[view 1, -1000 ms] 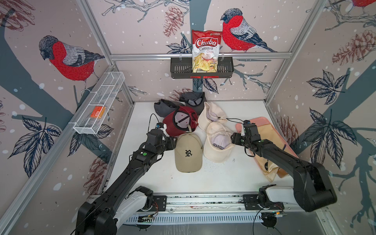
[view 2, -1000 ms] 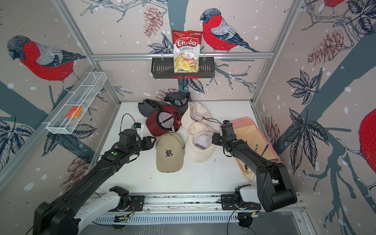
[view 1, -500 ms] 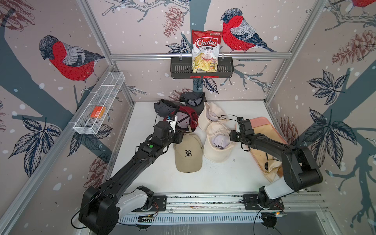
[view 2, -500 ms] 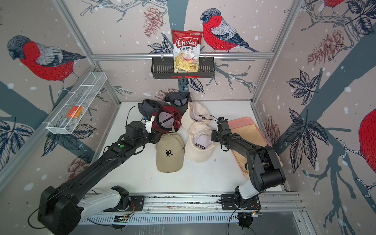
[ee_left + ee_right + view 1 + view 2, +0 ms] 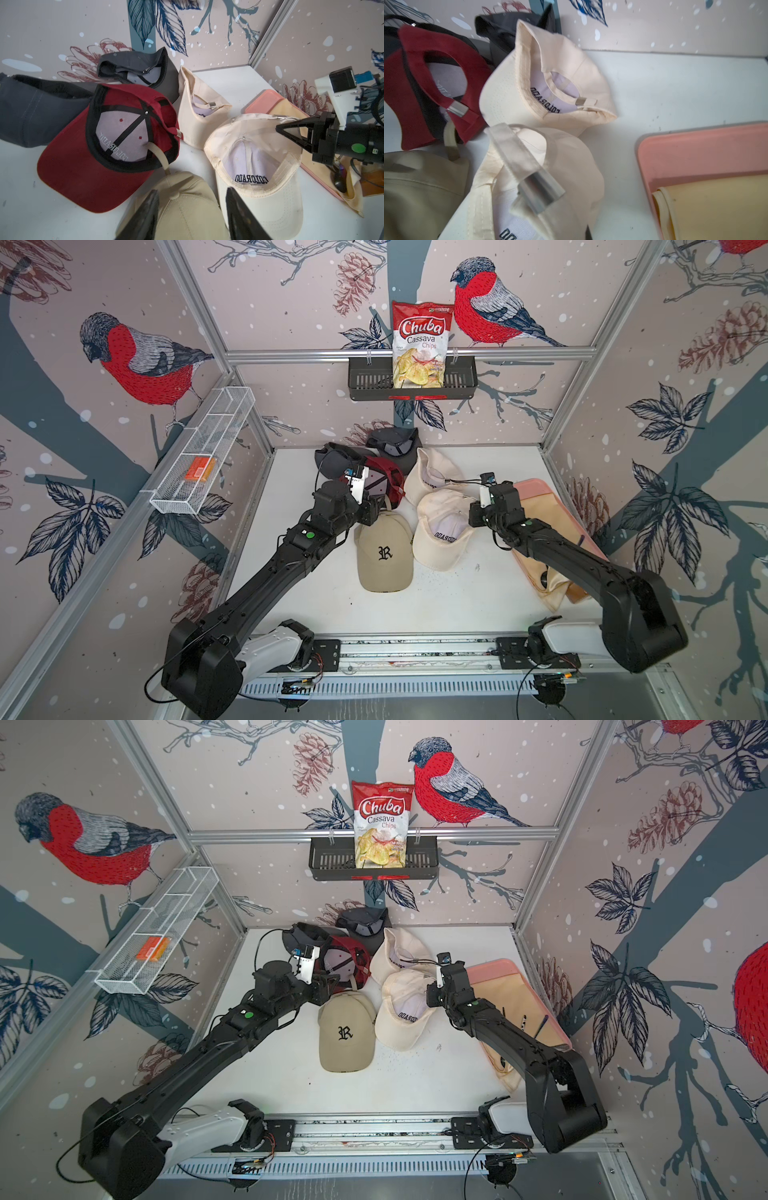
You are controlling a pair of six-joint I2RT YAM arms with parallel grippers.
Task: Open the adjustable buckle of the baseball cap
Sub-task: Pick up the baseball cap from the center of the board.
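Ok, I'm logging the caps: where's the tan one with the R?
In a top view, the tan cap lies crown up mid-table, in front of the red cap, its right side beside the upturned cream cap.

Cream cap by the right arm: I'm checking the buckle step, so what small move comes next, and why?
Probably a short, gentle pull of the right end effector away from the cream cap: its jaws are shut at the rear rim beside the metal buckle, and whether they pinch the strap isn't visible. The left end effector hangs open over the tan cap.
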